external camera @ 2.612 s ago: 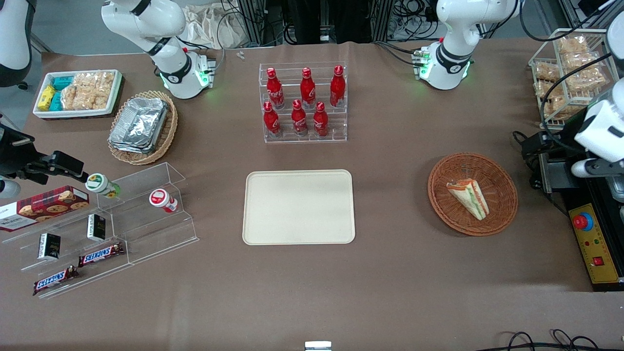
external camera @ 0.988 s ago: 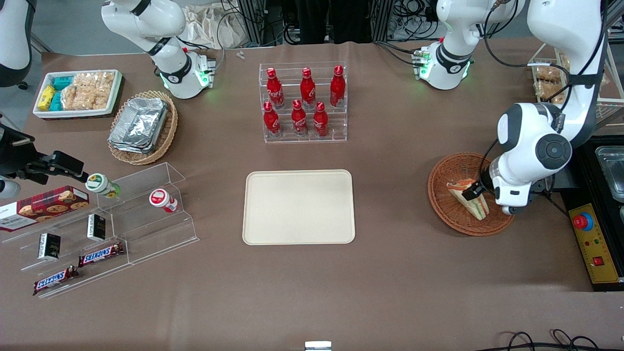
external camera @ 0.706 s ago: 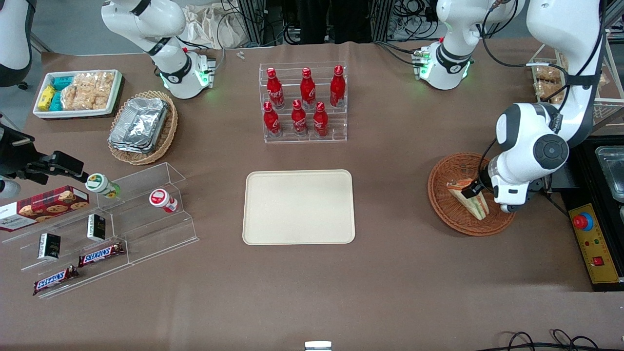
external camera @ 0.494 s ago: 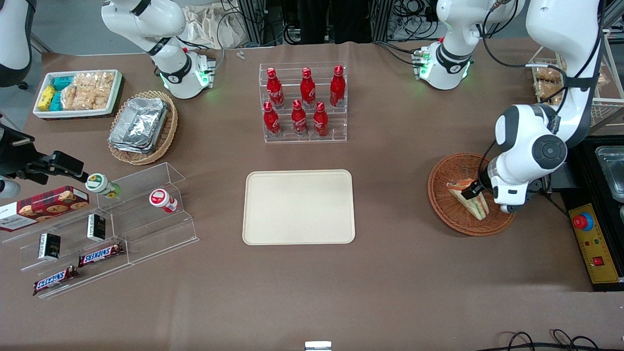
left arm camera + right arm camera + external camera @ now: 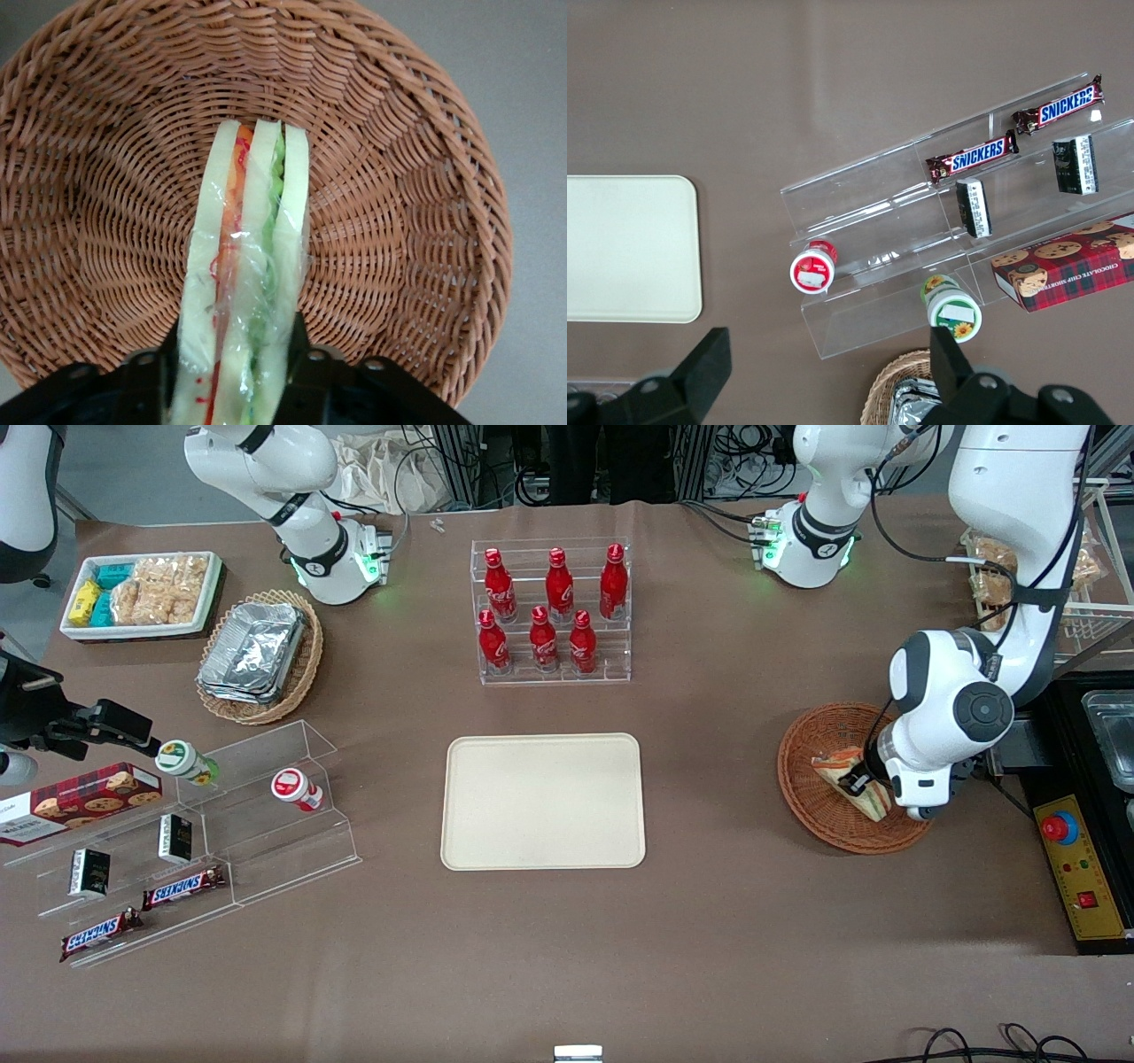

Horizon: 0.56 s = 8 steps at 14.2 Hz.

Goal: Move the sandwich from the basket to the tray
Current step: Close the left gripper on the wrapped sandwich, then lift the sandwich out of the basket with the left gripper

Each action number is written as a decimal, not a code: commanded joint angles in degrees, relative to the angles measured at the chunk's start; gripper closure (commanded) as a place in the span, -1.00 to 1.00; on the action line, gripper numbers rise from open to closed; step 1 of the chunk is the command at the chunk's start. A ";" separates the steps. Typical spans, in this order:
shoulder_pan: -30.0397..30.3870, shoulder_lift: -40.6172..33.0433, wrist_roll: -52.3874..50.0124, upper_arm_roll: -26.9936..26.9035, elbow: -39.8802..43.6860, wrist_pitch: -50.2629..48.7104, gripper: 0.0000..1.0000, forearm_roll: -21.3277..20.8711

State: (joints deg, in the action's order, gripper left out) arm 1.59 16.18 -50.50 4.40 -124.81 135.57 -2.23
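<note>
The sandwich [image 5: 837, 765] stands on its edge in the reddish-brown basket [image 5: 816, 731], toward the working arm's end of the table. In the left wrist view the sandwich [image 5: 252, 239] shows pale bread with orange and green layers under clear wrap, and the basket's [image 5: 416, 221] weave lies all round it. My gripper [image 5: 858, 784] is down inside the basket, a black finger pressed against each flat side of the sandwich, so the gripper [image 5: 232, 381] is shut on it. The cream tray [image 5: 542, 801] lies bare at the table's middle, well apart from the basket.
A clear rack of red bottles [image 5: 554, 615] stands farther from the camera than the tray. A box with a red button [image 5: 1076, 864] sits beside the basket at the table's edge. A tan basket of foil containers [image 5: 261, 657] and a clear snack shelf [image 5: 195, 841] lie toward the parked arm's end.
The left arm swung in over the basket and its gripper came down onto the sandwich. In the last half second it sank a little lower, with its fingers against the sandwich's sides.
</note>
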 commanded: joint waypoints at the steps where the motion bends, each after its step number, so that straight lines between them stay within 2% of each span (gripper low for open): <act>1: -0.09 -0.71 -2.59 0.08 2.53 -0.29 1.00 -1.20; 2: -0.09 -1.23 -3.46 0.08 4.90 -3.52 1.00 -1.20; 5: -0.18 -1.42 -2.51 0.26 18.68 -22.74 1.00 -1.11; 8: -1.23 -1.42 -2.41 1.13 29.41 -32.09 1.00 -0.32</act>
State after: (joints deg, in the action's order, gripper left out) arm 1.43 14.06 -51.79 4.86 -102.26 109.09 -2.24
